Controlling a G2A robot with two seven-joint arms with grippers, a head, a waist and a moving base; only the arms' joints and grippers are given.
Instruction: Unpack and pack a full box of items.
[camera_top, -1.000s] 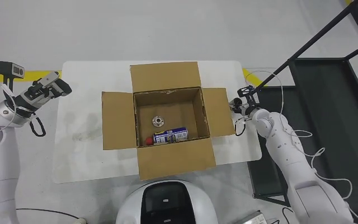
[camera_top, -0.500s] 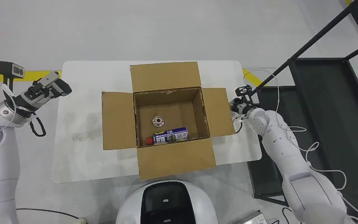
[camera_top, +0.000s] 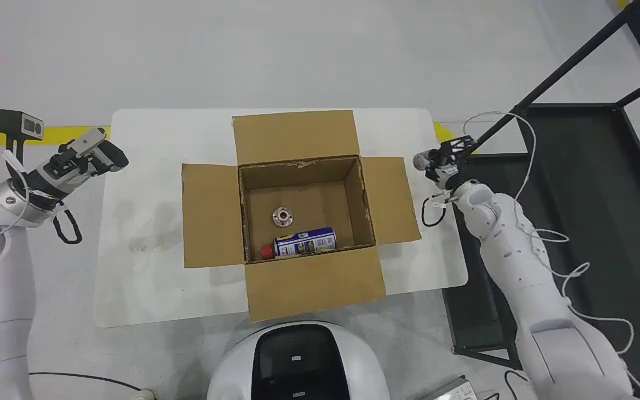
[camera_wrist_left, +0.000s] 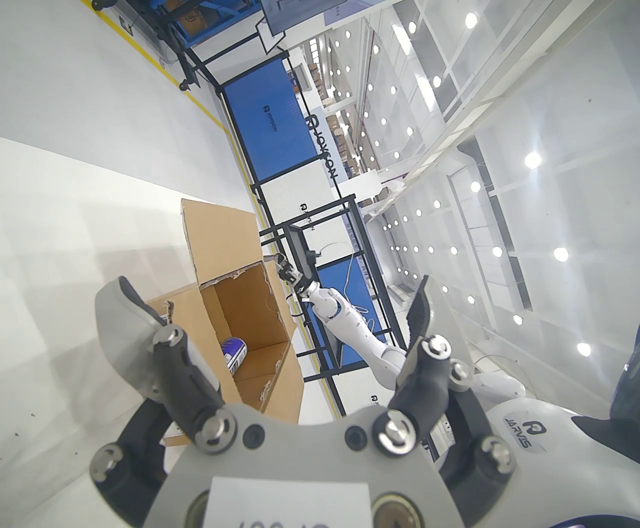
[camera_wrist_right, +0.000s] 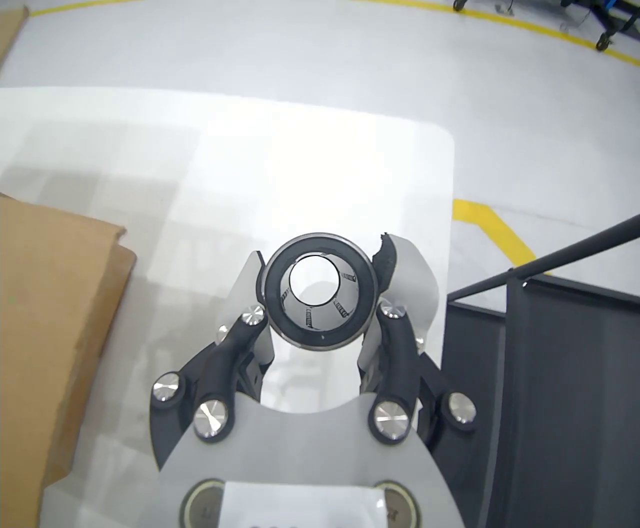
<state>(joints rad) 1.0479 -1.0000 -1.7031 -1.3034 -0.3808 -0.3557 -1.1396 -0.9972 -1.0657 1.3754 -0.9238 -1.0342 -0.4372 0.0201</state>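
The right gripper (camera_wrist_right: 322, 285) is clamped on a black-rimmed metal sleeve (camera_wrist_right: 320, 300), held above the bare white table (camera_wrist_right: 300, 165) just beside the right flap of the box (camera_top: 300, 135). This looks like packing, so the next move is to carry the sleeve over into the box and release it near the flanged part. A can (camera_top: 306, 242) and a flanged part (camera_top: 282, 215) lie in the box. The left gripper (camera_wrist_left: 272, 300), fingers apart and empty, hangs by the table's far left corner.
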